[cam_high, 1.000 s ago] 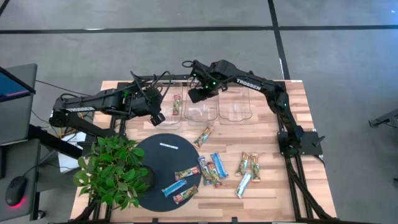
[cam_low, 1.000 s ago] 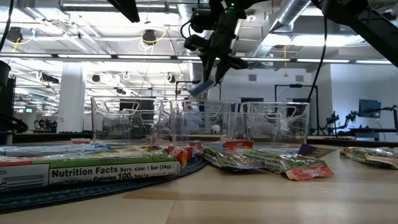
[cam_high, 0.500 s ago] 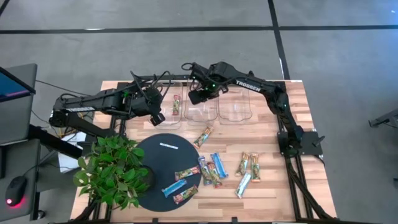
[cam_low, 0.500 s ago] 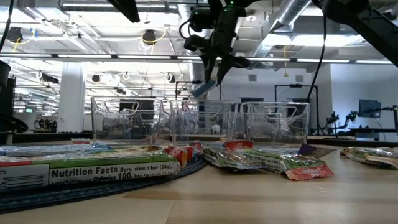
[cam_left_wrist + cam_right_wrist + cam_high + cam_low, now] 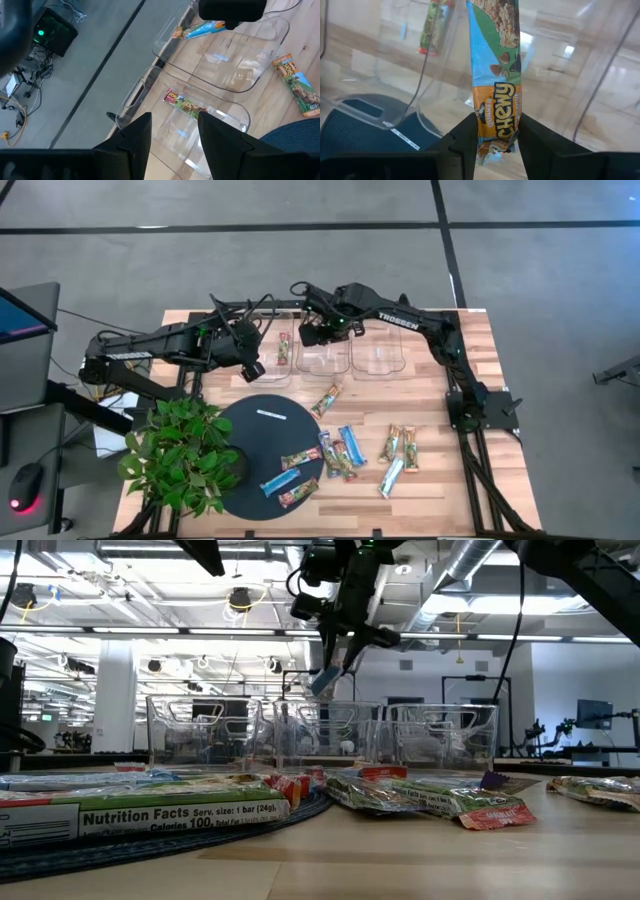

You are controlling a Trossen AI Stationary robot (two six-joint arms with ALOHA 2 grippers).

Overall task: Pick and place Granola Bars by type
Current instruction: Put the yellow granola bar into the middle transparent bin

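Shifted a little toward the left arm's side since a second ago, the right claw (image 5: 314, 332) hangs above the row of clear rectangular plastic bins (image 5: 375, 362), clenched on one end of a blue-and-orange wrapped granola bar (image 5: 495, 75) that dangles from it. In the low view the bar (image 5: 324, 679) now hangs above the middle bin (image 5: 325, 730), beside the leftmost bin, where one green-and-red wrapped bar (image 5: 283, 348) already lies. That suggests the carry is nearly done and a release into the middle bin comes next. Further out, the left claw (image 5: 253, 369) waits near the leftmost bin, fingers apart and empty. Remaining bars (image 5: 343, 448) lie scattered on the wooden bench (image 5: 480, 350) and the dark round mat (image 5: 250, 430).
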